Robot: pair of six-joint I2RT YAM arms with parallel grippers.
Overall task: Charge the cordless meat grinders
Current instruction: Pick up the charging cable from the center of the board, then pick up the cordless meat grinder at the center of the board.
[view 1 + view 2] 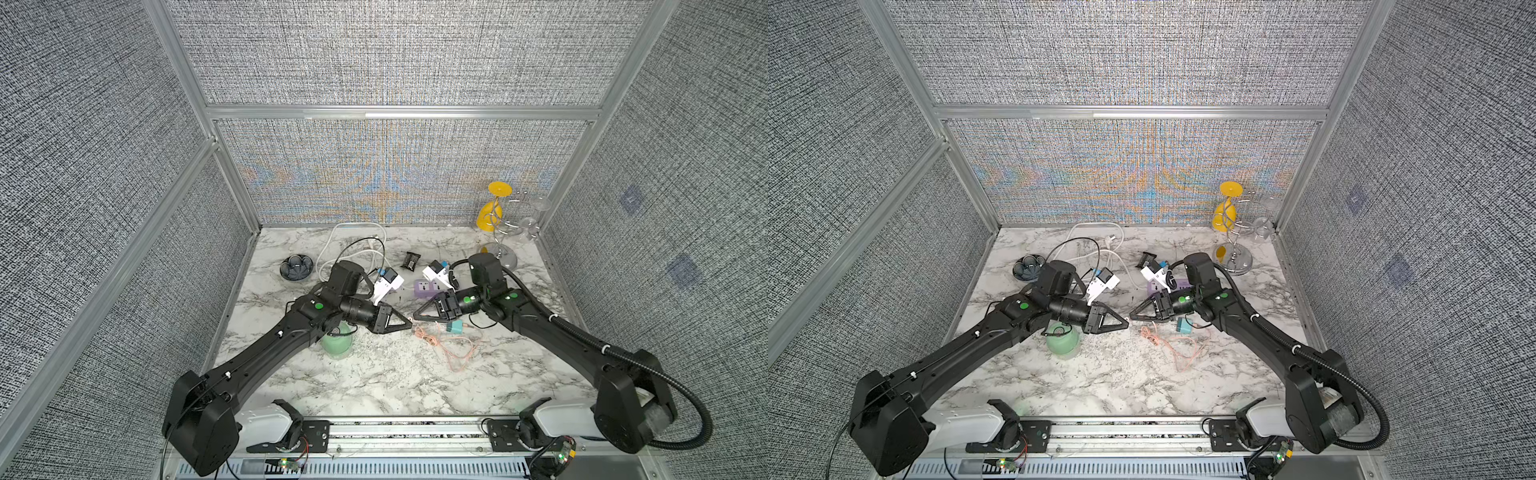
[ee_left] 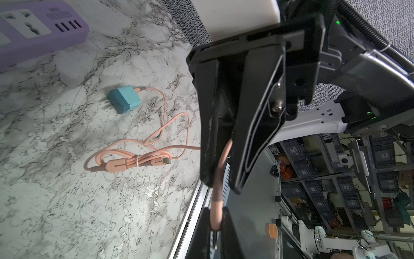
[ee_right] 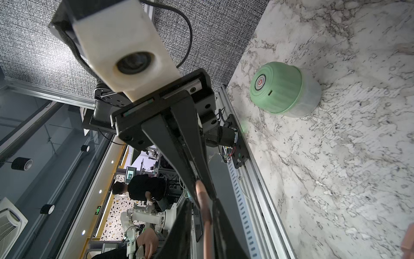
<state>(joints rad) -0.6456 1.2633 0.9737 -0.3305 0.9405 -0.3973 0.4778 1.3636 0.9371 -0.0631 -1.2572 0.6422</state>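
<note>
The mint-green cordless meat grinder [image 1: 337, 345] [image 1: 1061, 343] stands on the marble top, half hidden under my left arm. The right wrist view shows its grey button and a small port on its side [image 3: 282, 87]. A teal cube charger [image 1: 455, 327] [image 2: 124, 98] lies near the right gripper, with its pink cable [image 1: 453, 353] [image 2: 134, 157] partly bundled. Both grippers meet tip to tip at the centre. My left gripper [image 1: 409, 326] [image 2: 216, 215] is shut on the cable's end. The cable runs between the fingers of my right gripper [image 1: 416, 318] [image 3: 202, 208], which stand slightly apart.
A purple power strip [image 1: 426, 289] [image 2: 33, 29] lies behind the grippers. A dark petal-shaped bowl [image 1: 296, 268] sits at the back left beside loops of white cord [image 1: 353, 241]. A small black object [image 1: 410, 261] lies mid-back. A wire rack with a yellow glass [image 1: 496, 208] stands at the back right.
</note>
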